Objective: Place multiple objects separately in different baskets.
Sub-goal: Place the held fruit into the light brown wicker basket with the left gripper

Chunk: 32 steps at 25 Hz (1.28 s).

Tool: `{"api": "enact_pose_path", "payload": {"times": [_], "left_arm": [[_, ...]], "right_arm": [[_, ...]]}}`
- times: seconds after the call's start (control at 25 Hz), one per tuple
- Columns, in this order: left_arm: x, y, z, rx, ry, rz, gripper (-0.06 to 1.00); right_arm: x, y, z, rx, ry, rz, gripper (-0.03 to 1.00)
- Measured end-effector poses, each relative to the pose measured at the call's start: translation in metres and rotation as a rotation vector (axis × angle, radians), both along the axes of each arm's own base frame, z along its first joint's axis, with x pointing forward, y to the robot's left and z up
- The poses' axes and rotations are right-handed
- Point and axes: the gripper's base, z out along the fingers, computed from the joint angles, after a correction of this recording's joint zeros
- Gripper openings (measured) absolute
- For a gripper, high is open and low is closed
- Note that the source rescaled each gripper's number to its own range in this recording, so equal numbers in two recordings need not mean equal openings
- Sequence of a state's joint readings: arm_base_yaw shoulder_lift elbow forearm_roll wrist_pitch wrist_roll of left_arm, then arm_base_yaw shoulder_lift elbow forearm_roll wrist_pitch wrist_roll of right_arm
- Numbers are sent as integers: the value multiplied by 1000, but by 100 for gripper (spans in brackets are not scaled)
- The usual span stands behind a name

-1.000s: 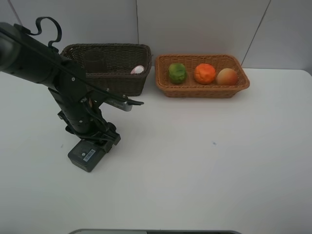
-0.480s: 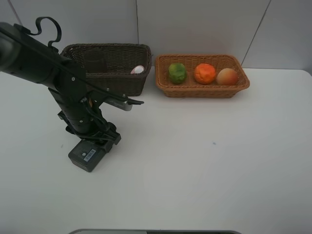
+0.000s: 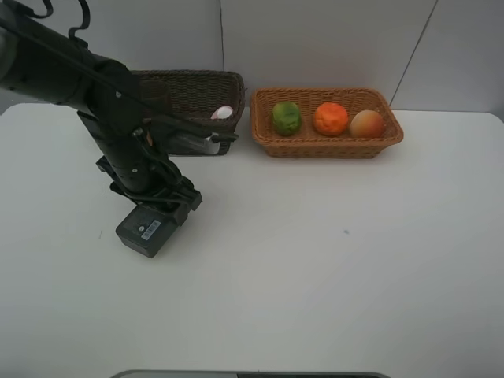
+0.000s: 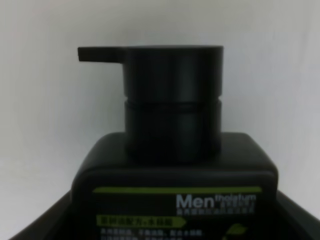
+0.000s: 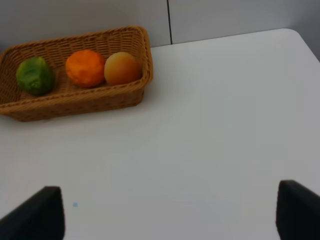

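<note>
The dark flat labelled bottle (image 3: pixel 147 230) is sitting in the left gripper (image 3: pixel 161 206), whose jaws are grasping it over the white surface (image 3: pixel 331 268). The right gripper (image 5: pixel 165 212) is hovering with jaws spread, released, well away from the orange-tan basket (image 5: pixel 75 102).

Table (image 3: pixel 331 276) plain white, wall behind pale grey w/ thin dark seams; left arm (image 3: pixel 79 87) matt black throughout. Dark basket (image 3: pixel 224 83) deep brown wicker weave w/ a pink-white item (image 3: pixel 223 113) showing inside; orange-tan basket (image 3: pixel 331 147) lighter woven wicker, holding green fruit (image 3: pixel 287 118), bright orange (image 3: pixel 331 119) & peach (image 3: pixel 366 124) shading yellow to red. Flat bottle (image 4: pixel 175 170) black incl. pump cap, label w/ lime-green stripe, white "Men" lettering & green print; small white sticker on its base in high view.
</note>
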<state>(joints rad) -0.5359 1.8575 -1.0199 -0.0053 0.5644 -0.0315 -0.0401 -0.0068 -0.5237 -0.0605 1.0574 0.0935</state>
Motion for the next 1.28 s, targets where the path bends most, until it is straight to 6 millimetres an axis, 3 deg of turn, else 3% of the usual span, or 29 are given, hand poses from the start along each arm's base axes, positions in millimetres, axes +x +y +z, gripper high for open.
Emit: {"api": "enact_pose_path", "payload": {"times": [0.64, 0.96, 1.28], "left_arm": [[42, -21, 107, -65, -186, -9, 79], [51, -21, 123, -55, -256, 16, 79], [65, 3, 124, -27, -286, 150, 79]], "right_arm": [[0, 0, 0, 0, 0, 0, 90], [0, 0, 0, 0, 0, 0, 90], [0, 0, 0, 0, 0, 0, 90]]}}
